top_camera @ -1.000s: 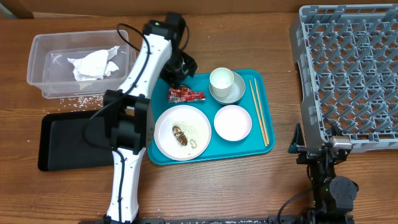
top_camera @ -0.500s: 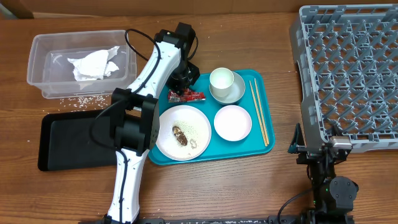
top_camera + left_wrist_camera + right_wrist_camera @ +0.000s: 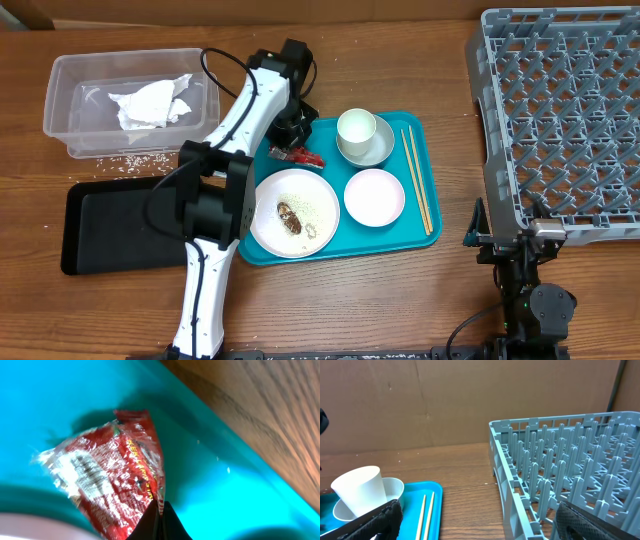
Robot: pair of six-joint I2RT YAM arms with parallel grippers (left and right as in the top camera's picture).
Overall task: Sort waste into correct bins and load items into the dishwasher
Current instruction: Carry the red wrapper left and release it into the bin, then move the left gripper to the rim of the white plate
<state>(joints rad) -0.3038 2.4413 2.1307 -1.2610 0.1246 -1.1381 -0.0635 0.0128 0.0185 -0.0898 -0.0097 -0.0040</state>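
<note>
My left gripper [image 3: 291, 141] is down on the teal tray [image 3: 340, 250] and shut on the edge of the small red wrapper [image 3: 300, 155]. In the left wrist view the black tips [image 3: 161, 520] pinch the wrapper [image 3: 110, 480], which is just above the tray floor. The white plate [image 3: 258, 205] holds a brown lump [image 3: 289, 216] and rice grains. Beside it are the small white bowl [image 3: 374, 196], the cup [image 3: 357, 128] in its grey-green bowl [image 3: 381, 148], and the chopsticks [image 3: 417, 180]. My right gripper [image 3: 480, 530] stands open, raised beside the dish rack [image 3: 560, 120].
The clear tub [image 3: 70, 130] at the back left holds crumpled napkins [image 3: 150, 103], with rice grains scattered on the table in front of it. The flat black tray [image 3: 110, 225] lies left of the teal tray. The rack's near wall [image 3: 510, 490] rises right of the chopsticks [image 3: 422, 515].
My left gripper came down on the red wrapper and shut on its edge. The wrapper now looks bunched. The right arm has not moved.
</note>
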